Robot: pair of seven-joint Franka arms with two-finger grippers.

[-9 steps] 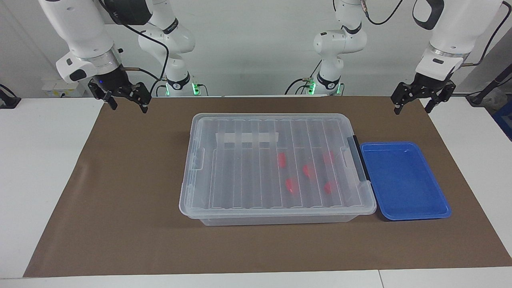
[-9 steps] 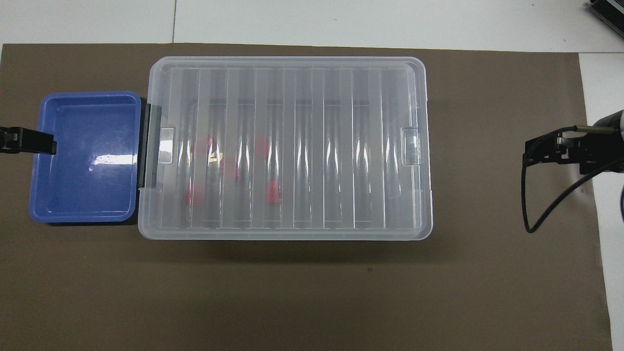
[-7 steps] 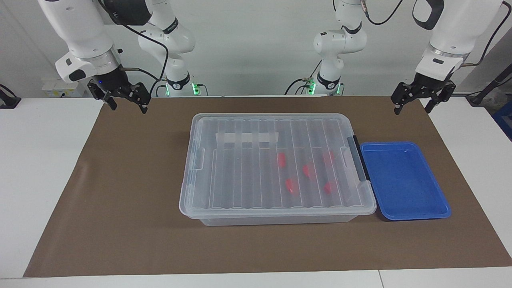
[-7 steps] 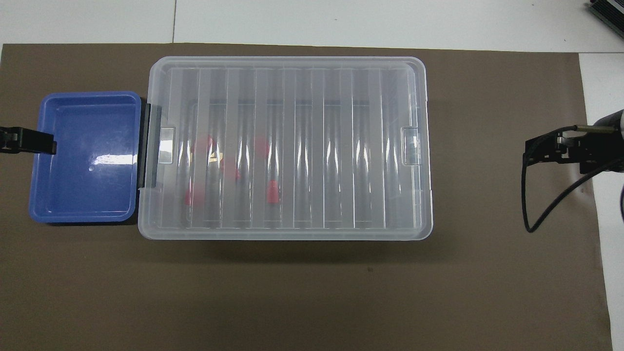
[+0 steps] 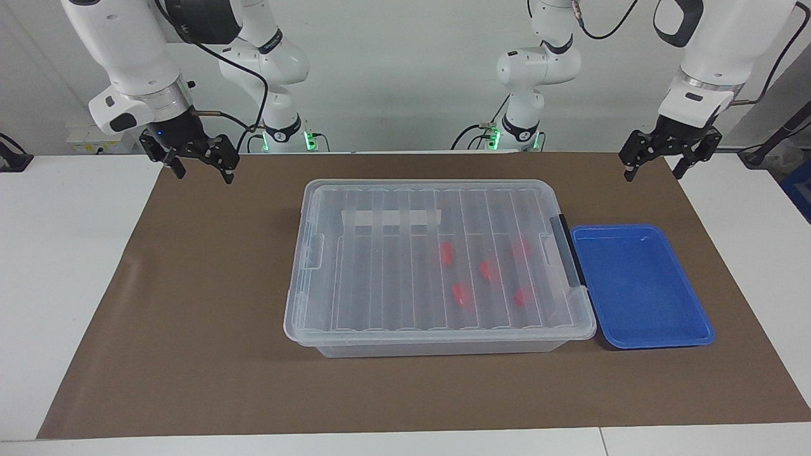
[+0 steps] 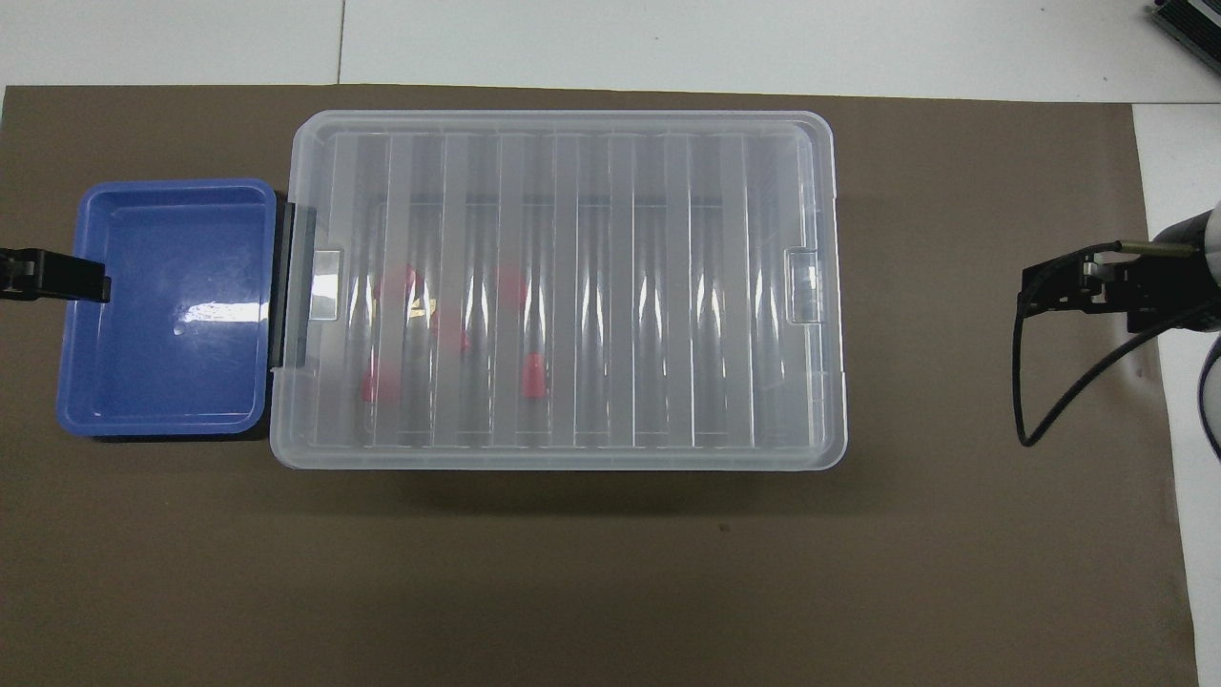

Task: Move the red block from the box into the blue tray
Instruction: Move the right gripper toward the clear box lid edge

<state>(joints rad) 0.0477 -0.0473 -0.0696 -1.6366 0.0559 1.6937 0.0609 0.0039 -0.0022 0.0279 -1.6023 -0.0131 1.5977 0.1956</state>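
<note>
Mat [image 5: 190, 316]: brown, spread over a white table [image 5: 63, 253]; wide bare room at the right arm's end and on the edge nearest the robots.

Box [image 5: 380, 285]: clear, mid-mat, long axis laid from one arm's end to the other. Ribbed lid [image 5: 405, 209] found on and closed, so judged to need lifting before any pick. Black clip handle [image 5: 568, 250] at the short end toward the left arm.

Tray [image 5: 640, 285]: blue, empty, set just beside the box's handle end, at the left arm's end.

Right gripper [image 5: 204, 175]: raised over the mat's corner at its own end, well apart from the box, fingers spread wide, nothing held.

Left gripper [image 5: 652, 174]: raised over the mat near the tray, fingers spread wide, nothing held. Judged the nearer arm to blocks and tray alike.

Red blocks [image 5: 486, 270]: five, small, lying loose under the lid in the box's half toward the tray, none yet moved.
</note>
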